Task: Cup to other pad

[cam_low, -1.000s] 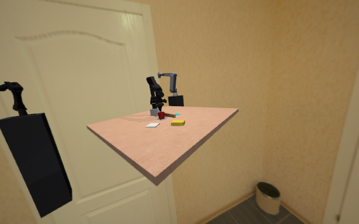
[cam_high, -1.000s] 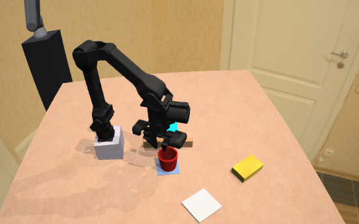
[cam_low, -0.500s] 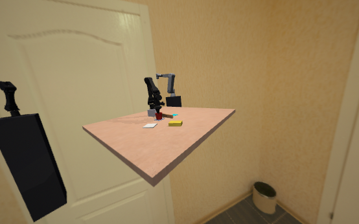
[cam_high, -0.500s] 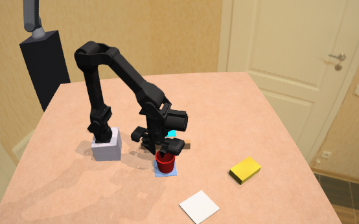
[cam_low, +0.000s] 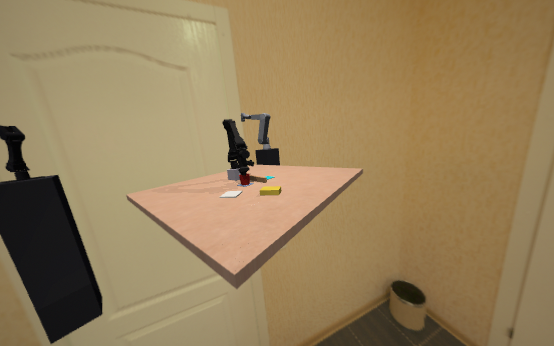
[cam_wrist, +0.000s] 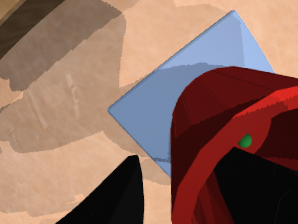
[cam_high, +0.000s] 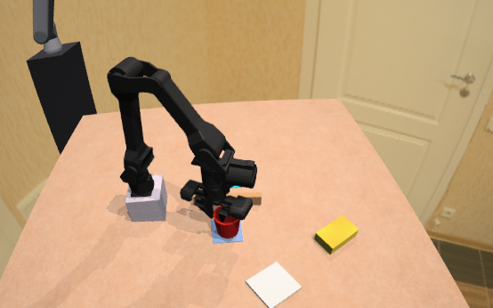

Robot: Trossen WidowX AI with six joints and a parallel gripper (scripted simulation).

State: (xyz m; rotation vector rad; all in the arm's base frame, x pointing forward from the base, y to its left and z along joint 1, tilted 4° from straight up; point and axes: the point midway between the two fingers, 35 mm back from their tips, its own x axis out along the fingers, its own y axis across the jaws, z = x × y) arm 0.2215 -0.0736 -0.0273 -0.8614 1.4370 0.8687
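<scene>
Grasp stage only, by my read: red cup [cam_high: 227, 228] w/ green marble [cam_wrist: 246, 140] inside sits on light-blue square pad [cam_high: 237, 239]. Black gripper [cam_high: 226, 214] partly spread, straddling the rim, not pinching yet. Lift, carry, set-down & release all left.

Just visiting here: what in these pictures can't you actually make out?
- Marbles: the wrist view shows one green marble; a black finger inside the red cup hides any others.
- Cyan pad: in the top view, the gripper covers nearly all of it.
- Cup rim: in the wrist view, it is cut off by the right edge.
- Exterior view: the cup's contents are too small to see.
</scene>
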